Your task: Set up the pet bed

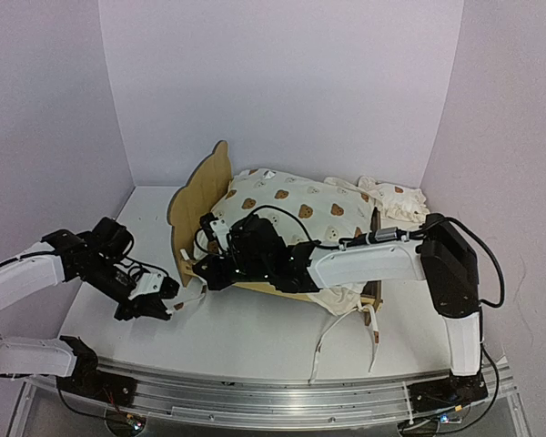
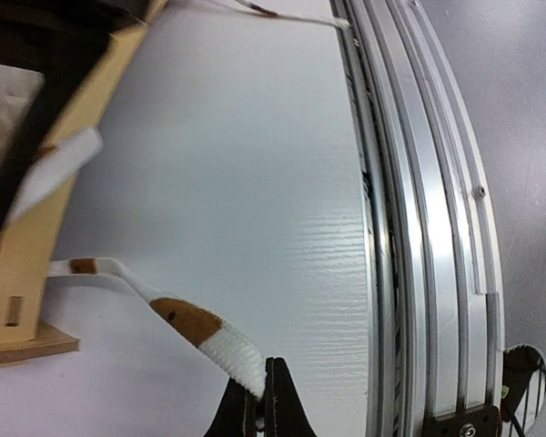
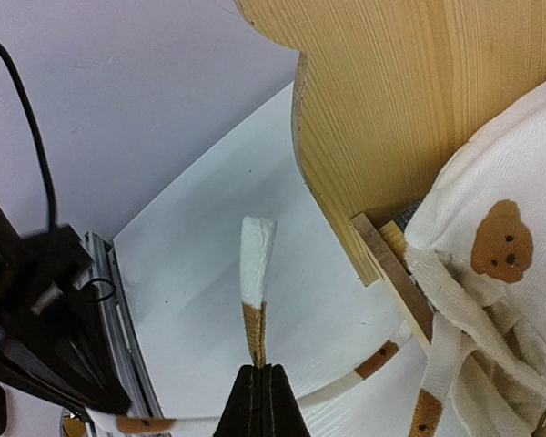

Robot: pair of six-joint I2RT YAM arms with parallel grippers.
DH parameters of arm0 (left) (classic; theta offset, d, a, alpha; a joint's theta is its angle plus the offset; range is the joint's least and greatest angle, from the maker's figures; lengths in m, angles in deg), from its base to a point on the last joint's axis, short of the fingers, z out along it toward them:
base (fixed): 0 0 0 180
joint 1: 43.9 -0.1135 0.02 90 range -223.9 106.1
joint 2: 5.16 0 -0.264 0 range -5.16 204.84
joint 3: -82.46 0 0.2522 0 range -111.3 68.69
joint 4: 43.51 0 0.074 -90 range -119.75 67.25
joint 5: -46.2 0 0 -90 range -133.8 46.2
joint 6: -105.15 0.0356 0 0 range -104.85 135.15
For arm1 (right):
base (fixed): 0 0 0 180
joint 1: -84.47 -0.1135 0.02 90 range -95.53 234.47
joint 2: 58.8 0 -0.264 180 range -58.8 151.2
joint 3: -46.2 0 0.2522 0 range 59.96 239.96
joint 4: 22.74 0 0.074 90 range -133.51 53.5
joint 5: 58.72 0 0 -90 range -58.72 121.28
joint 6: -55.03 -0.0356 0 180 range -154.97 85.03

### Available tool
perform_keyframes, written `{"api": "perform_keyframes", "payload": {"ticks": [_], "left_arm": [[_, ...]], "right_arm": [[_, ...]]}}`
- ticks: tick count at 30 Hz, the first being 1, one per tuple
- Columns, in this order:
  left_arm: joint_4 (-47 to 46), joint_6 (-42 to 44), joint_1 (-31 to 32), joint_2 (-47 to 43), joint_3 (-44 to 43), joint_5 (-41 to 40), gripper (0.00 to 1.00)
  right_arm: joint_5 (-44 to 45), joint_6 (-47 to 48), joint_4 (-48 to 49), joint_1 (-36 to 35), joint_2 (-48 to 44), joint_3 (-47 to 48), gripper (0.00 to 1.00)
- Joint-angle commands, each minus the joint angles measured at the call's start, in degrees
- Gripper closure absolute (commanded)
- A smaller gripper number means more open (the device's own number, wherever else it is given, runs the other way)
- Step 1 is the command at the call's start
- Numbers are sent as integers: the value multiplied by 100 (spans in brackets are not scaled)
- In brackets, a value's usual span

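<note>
Toward the near left corner of the surface (image 1: 255, 337), my left tool (image 1: 164, 296) pinches the end of a tie string (image 2: 196, 328) that runs right to the pet bed (image 1: 200, 196). The bed lies mid-surface, long axis left to right, headboard (image 3: 419, 91) end nearest this tool. My right arm reaches low across the bed, the right tool (image 3: 259, 382) pinching a second string (image 3: 257, 246) just beside the headboard.

no readable text, labels or numbers
</note>
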Motion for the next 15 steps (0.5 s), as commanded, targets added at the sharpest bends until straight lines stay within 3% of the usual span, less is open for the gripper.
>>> {"api": "perform_keyframes", "payload": {"ticks": [1,7,8,12,15], "left_arm": [[-739,250,712,249,382,-341,100],[-1084,66,894,384,505,-191,100],[-1102,106,895,394,527,-146,96],[-921,188,895,361,469,141,67],[-912,-366,895,173,390,284,43]], "right_arm": [[-73,-384,150,-58,-34,109,100],[79,-459,150,-130,-134,-141,100],[82,-455,150,-132,-124,-154,100],[87,-389,155,-134,-86,-162,100],[50,-349,158,-137,-70,-183,100]]}}
